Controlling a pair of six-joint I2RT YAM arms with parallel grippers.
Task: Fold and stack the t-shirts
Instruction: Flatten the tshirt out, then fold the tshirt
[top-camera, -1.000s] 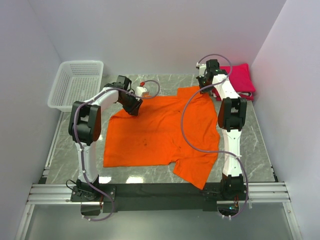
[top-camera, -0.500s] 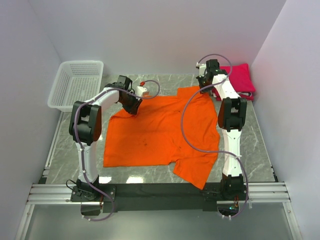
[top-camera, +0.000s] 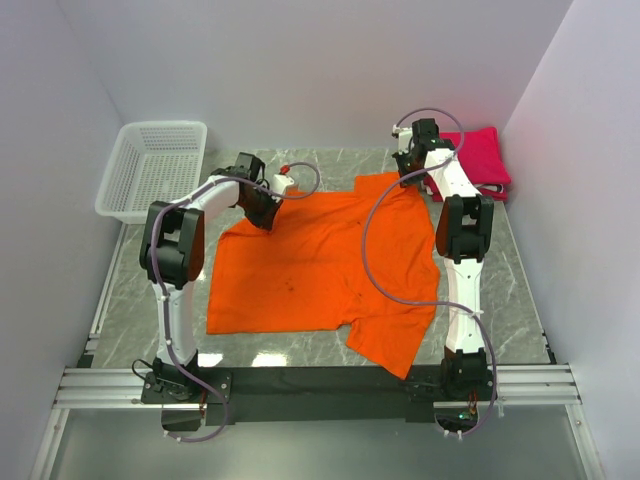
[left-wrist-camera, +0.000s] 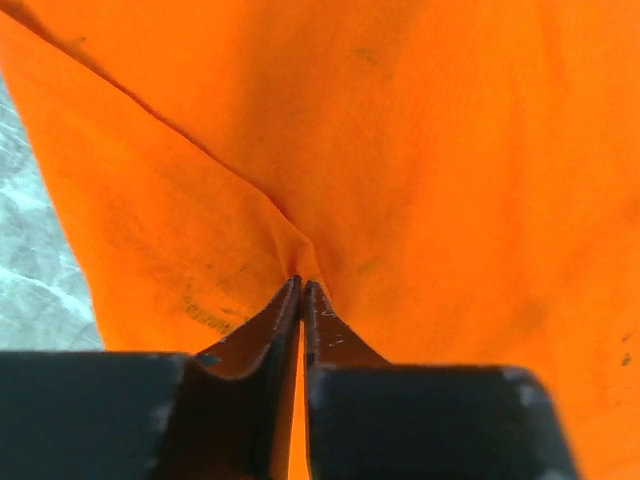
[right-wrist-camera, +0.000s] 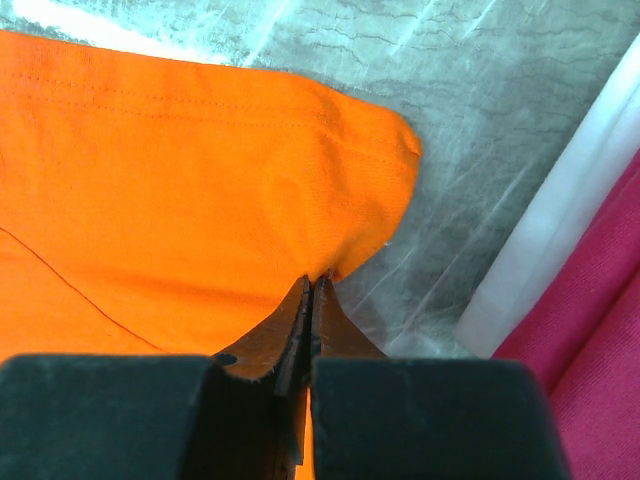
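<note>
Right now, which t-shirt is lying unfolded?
The bright orange t-shirt, spread open across the table's middle; the crimson t-shirts lie folded in a stack at the far right corner.

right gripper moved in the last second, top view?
No. The right gripper holds the same spot beside the folded crimson-pink t-shirt stack, fingers shut on a corner of the bright orange cloth t-shirt.

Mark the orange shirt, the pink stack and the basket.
orange shirt (top-camera: 300, 265): top external view, middle of its body.
pink stack (top-camera: 482, 155): top external view, top face of the folded pile.
basket (top-camera: 150, 175): top external view, bare mesh floor.
</note>
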